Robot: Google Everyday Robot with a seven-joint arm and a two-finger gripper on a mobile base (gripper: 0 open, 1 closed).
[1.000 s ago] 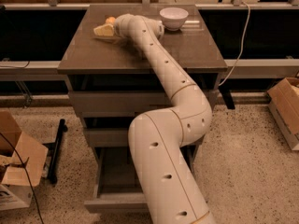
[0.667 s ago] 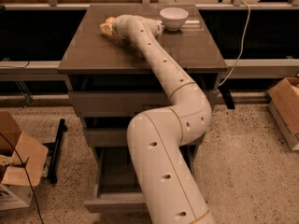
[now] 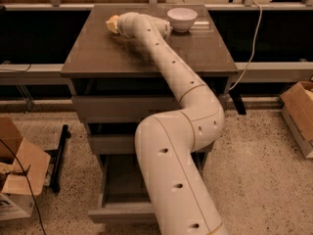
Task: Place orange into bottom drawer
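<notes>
Speckled stone floor, dim room; grey-brown wooden cabinet with a flat dark top (image 3: 98,53) and three drawers stands against a black back rail.

- Small round smooth-skinned orange: partly visible at the gripper fingertips. Not on the bare cabinet top, not in the drawer. It sits right at the gripper at the far left rear of the top.
- Pale yellowish gripper (image 3: 113,23): at the rear left of the cabinet top, low to the surface, pointing left. Whether it is spread, closed, or holding the fruit cannot be told.
- Change over the last second: the gripper has risen slightly. Reads as work at the pick point; whether the grasp is made cannot be told.
- White jointed robot arm (image 3: 181,131): runs from the lower frame up across the cabinet front and over the top.
- Round white ceramic bowl (image 3: 182,18): rear of the top, just right of the wrist.
- Wide shallow grey-brown bottom drawer (image 3: 117,213): pulled out, partly screened by the arm.

Judgement: task still in the grasp stage; carrying down to the drawer remains.
</notes>
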